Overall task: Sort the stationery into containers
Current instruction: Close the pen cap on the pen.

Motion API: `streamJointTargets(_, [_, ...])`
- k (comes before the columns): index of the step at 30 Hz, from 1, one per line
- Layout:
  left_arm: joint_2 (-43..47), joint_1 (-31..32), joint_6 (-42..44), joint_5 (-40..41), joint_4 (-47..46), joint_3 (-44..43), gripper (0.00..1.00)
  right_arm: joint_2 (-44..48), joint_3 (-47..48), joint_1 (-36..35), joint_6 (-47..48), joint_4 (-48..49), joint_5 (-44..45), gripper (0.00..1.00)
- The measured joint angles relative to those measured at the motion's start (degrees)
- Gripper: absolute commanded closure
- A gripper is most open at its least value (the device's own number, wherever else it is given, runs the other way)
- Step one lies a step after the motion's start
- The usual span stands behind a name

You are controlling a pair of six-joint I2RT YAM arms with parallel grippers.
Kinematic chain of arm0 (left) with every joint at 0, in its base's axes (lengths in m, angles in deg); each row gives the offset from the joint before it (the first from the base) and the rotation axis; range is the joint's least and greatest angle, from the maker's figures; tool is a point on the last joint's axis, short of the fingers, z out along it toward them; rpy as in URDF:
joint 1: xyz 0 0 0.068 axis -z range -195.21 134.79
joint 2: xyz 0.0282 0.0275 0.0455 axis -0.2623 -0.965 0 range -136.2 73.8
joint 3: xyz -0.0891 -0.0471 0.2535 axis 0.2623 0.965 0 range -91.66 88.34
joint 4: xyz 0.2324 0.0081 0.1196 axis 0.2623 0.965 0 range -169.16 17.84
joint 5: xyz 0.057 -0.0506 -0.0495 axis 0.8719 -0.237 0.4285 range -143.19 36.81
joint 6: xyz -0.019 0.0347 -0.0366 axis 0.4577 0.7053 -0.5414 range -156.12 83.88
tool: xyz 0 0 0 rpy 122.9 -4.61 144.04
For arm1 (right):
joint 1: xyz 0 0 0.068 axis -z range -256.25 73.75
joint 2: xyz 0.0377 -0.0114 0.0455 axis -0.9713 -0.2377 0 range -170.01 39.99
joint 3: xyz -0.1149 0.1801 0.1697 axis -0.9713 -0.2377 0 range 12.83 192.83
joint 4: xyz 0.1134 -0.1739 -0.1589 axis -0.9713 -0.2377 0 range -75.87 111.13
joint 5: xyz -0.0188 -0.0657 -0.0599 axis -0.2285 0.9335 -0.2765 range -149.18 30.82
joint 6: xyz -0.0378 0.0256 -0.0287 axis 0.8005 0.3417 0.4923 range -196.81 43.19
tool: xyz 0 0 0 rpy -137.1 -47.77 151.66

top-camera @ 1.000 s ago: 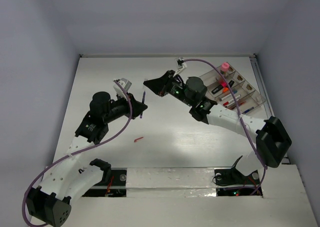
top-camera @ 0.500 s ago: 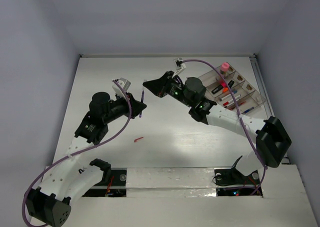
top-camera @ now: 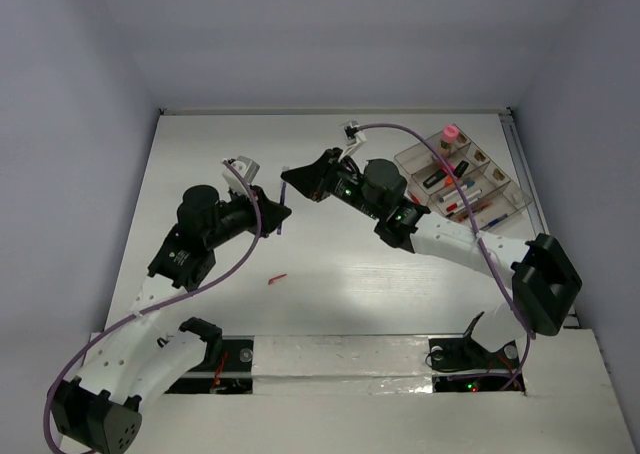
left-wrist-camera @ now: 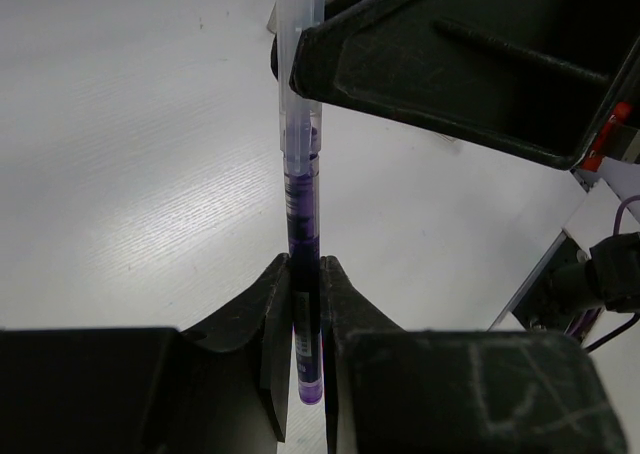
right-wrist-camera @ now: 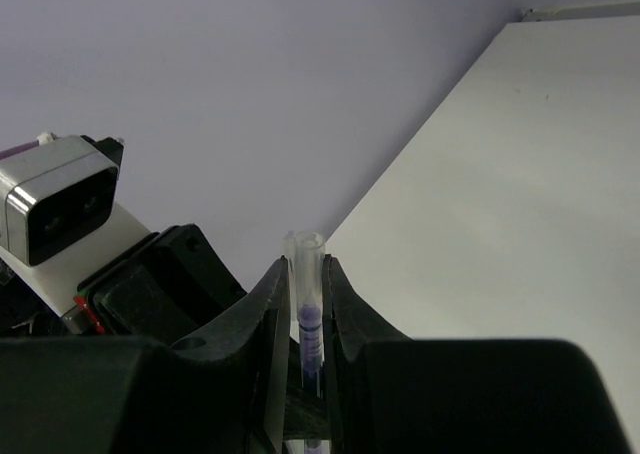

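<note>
A purple pen (top-camera: 283, 206) with a clear cap is held off the table between both grippers. My left gripper (top-camera: 284, 216) is shut on its lower barrel; in the left wrist view the fingers pinch the pen (left-wrist-camera: 302, 194) near its purple end, gripper (left-wrist-camera: 305, 274). My right gripper (top-camera: 288, 178) is shut on the clear cap end, seen as the pen (right-wrist-camera: 306, 304) between the jaws of the gripper (right-wrist-camera: 306, 270). The clear divided containers (top-camera: 497, 206) stand at the right back, holding several pens and a pink-capped bottle (top-camera: 451, 134).
A small red piece (top-camera: 277, 278) lies on the white table in front of the left arm. The right gripper's black body (left-wrist-camera: 450, 64) fills the top of the left wrist view. Purple cables loop over both arms. Walls close off the left and the back.
The right gripper has shifted a little left and down onto the pen's cap end. The left gripper and the pen have moved slightly left.
</note>
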Motion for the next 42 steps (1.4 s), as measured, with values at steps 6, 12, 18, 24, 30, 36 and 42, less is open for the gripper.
streamJointTargets(6, [0.4,0.0,0.0,0.5,0.9,0.0,1.0,0.0,-0.1,-0.7,0.7,-1.1,-0.3,1.0])
streamJointTargets(12, [0.4,0.2,0.0,0.6,2.9,0.0,1.0,0.2,-1.7,-0.8,1.3,-1.3,-0.2,1.0])
streamJointTargets(18, [0.4,0.4,-0.2,0.0,4.8,0.1,1.0,0.7,-3.3,-1.5,1.9,-1.2,0.4,1.0])
streamJointTargets(24, [0.3,0.5,-0.7,-0.7,7.0,-0.1,1.0,1.3,-5.8,-2.8,2.4,0.6,2.5,1.0])
streamJointTargets(30, [-1.5,1.0,-0.9,-1.8,10.6,-3.5,1.0,3.1,-9.2,-3.7,2.1,4.2,5.2,1.0])
streamJointTargets(36, [-3.5,1.5,-1.3,-3.4,12.3,-6.9,1.0,4.6,-11.6,-4.6,1.8,8.0,8.5,1.0])
streamJointTargets(42, [-4.5,1.6,-2.4,-4.0,14.2,-8.4,1.0,4.5,-12.5,-5.9,1.5,10.0,11.3,1.0])
